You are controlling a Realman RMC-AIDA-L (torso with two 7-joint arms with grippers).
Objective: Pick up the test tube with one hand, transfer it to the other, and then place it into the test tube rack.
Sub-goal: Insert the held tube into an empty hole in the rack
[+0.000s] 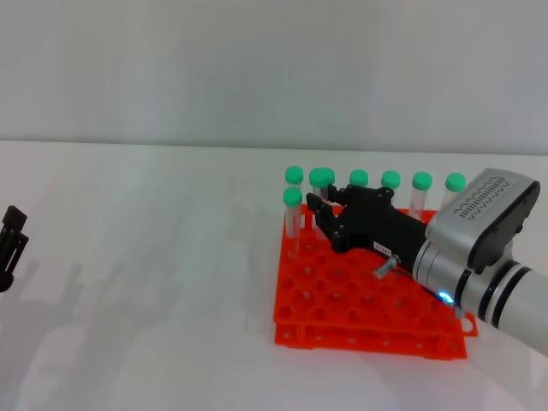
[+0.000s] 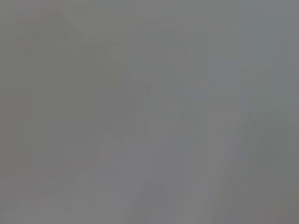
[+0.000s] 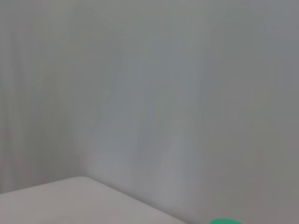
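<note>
The orange test tube rack [image 1: 360, 317] stands on the white table at the right. My right gripper [image 1: 323, 214], black with a small white label, reaches over the rack's back left part. It is shut on a green-capped test tube [image 1: 318, 179], held upright above the second row of holes. Its middle is hidden behind the fingers. A green cap [image 3: 225, 221] shows at the edge of the right wrist view. My left gripper [image 1: 10, 244] is parked at the far left edge, away from the rack. The left wrist view shows only grey.
Several other green-capped tubes stand in the rack: a back row [image 1: 390, 181] running right, and one [image 1: 293, 198] in the second row at the left corner. A white wall rises behind the table.
</note>
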